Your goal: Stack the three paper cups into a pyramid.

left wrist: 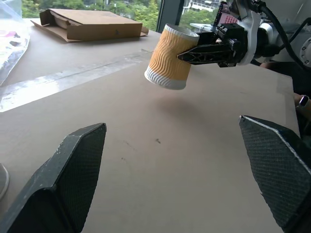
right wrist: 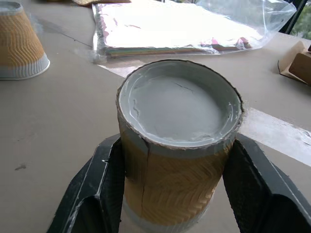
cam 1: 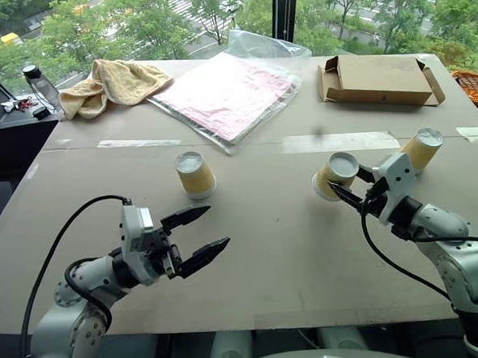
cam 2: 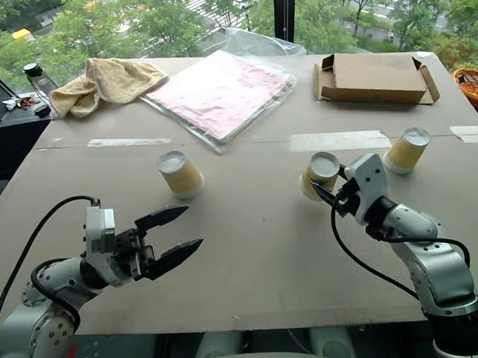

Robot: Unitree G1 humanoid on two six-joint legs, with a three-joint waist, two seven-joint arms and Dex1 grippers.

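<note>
right tool (cam 1: 352,190) clamped on paper cup (cam 1: 334,176), lifted off table (cam 1: 292,249); left tool (cam 1: 200,234) wide open, empty.

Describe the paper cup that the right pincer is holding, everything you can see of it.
The held cup is a small tapered cup of ribbed yellow-tan paper with a white band at its wide rim and a recessed whitish base. The right pincer is shut on its sides, one black finger on each. It hangs tilted above the table, touching nothing else, wide rim lowermost, between the two cups standing upside down.
</note>
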